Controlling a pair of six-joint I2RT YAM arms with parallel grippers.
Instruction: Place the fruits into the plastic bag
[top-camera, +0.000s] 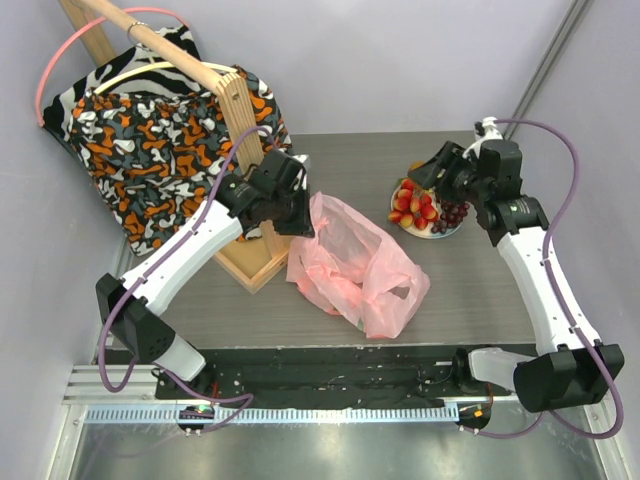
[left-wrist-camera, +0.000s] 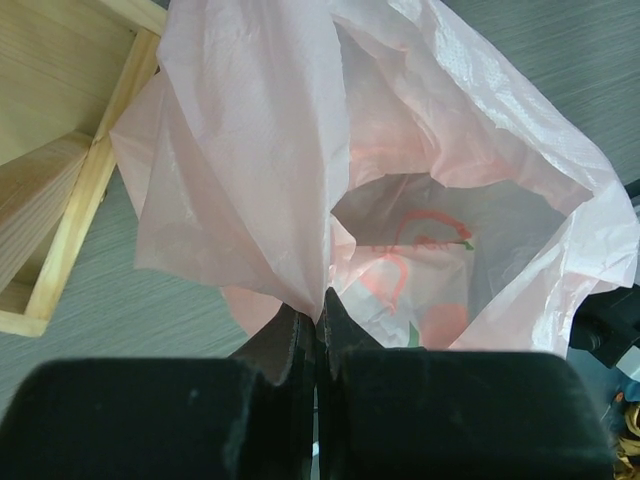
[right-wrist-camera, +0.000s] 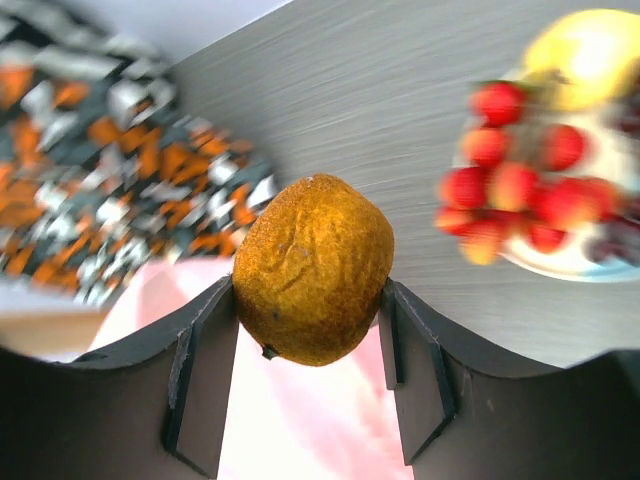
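Right wrist view: a rough-skinned orange fruit (right-wrist-camera: 313, 268) sits clamped between the two dark fingers of the right gripper (right-wrist-camera: 308, 292), which stand partly apart, one against each side of the fruit. Behind it, on a pale plate (right-wrist-camera: 572, 266) at the right, lie blurred red strawberries (right-wrist-camera: 520, 190) and a yellow lemon (right-wrist-camera: 590, 55). From the top view, that plate (top-camera: 447, 234) sits toward the far right of the grey table (top-camera: 480, 290), with the strawberries (top-camera: 415, 208) heaped on it and dark grapes (top-camera: 455, 213) at its right edge. The right gripper hovers just beside the plate's far left rim. The pink plastic bag (top-camera: 360, 265) lies crumpled mid-table, just in front and to the left of the plate. The left gripper (left-wrist-camera: 318, 315) is clenched tight on a fold of the bag's edge (left-wrist-camera: 250, 150), lifting it so the mouth gapes open. A wooden frame (top-camera: 250, 120) stands touching the bag's left side, with an orange, black and white patterned cloth (top-camera: 150, 140) draped over it.
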